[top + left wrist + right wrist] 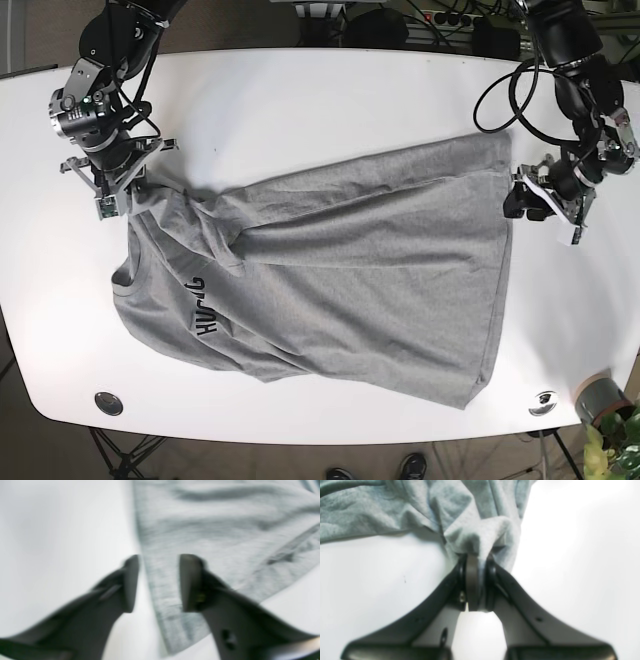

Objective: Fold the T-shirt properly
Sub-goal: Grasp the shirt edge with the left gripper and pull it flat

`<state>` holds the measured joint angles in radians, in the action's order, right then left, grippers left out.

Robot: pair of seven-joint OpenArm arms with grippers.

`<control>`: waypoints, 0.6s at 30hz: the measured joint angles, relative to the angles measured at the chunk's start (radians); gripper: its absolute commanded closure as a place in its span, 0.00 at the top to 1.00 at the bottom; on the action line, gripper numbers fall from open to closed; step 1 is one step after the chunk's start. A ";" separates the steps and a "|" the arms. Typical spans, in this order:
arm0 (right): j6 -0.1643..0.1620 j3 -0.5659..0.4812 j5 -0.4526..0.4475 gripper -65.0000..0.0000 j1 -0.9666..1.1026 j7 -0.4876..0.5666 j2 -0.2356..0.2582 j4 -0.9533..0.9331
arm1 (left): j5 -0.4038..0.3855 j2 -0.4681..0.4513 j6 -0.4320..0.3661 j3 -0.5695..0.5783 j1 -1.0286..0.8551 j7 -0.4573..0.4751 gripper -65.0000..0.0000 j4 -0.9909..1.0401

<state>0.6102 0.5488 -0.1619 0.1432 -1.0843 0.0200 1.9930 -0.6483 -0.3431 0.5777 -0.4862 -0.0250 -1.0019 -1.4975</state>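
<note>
A white table point(330, 90) with rounded corners carries a grey T-shirt point(340, 270), spread wrinkled across its middle, dark lettering toward the left. Two small round fittings sit in the near edge, one at the left point(108, 403), one at the right point(543, 402).

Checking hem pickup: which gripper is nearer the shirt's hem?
Left. The left gripper hangs open over the hem; the right gripper pinches the T-shirt at the far shoulder end.

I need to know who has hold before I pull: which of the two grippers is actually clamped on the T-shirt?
The right gripper, at the printed end: its jaws are shut on bunched fabric of the grey T-shirt. The left gripper is open, straddling the hem edge.
</note>
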 measured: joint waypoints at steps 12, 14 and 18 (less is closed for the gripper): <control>0.000 -0.002 -0.003 0.04 0.001 0.000 -0.001 0.000 | 0.105 0.038 -0.004 0.140 -0.086 0.002 0.47 -0.103; 0.000 0.000 0.000 0.04 -0.001 0.000 0.000 0.000 | 0.190 0.039 -0.003 0.159 -0.109 0.025 0.47 -0.152; 0.000 0.000 0.000 0.04 -0.003 0.000 0.000 0.000 | 0.385 0.090 -0.005 0.180 -0.157 0.082 0.47 -0.220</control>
<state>0.6102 0.5484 -0.1616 0.1406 -1.0847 0.0196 1.9926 -0.2630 -0.2527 0.5732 -0.3061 -0.1822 -0.9195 -1.7180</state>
